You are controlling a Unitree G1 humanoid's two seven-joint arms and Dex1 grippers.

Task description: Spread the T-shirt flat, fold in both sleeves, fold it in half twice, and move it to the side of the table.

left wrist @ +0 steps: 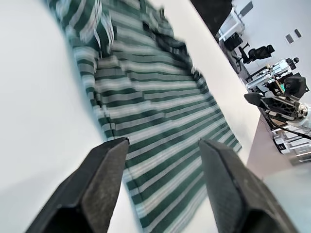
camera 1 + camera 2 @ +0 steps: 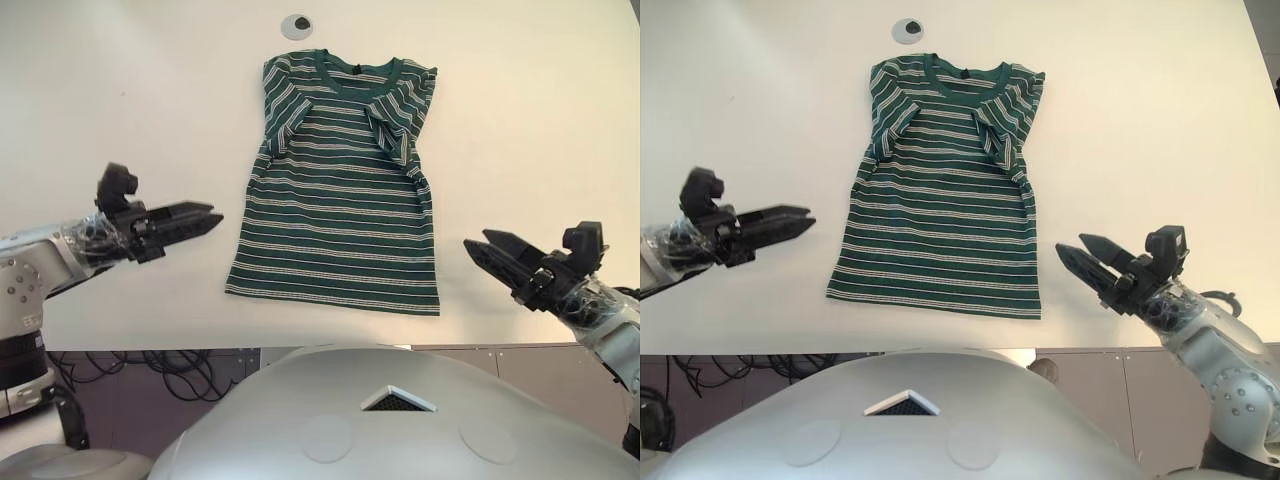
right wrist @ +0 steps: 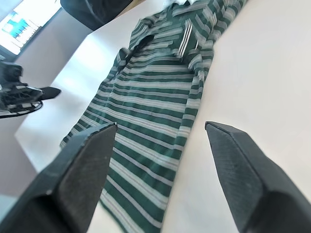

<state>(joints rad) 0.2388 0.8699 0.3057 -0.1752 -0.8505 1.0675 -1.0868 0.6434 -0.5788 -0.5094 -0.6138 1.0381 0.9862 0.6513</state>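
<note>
Here, your green striped T-shirt (image 2: 340,200) lies flat on the table (image 2: 120,100), sleeves folded in. Your left gripper (image 2: 210,222) and right gripper (image 2: 480,244) hover either side of its hem, both released, fingers apart.

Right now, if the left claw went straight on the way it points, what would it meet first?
Most likely the T-shirt: the left claw points across bare table at the shirt's near side edge, lower half. Its height over the table is unclear, so it might skim above the cloth.
</note>
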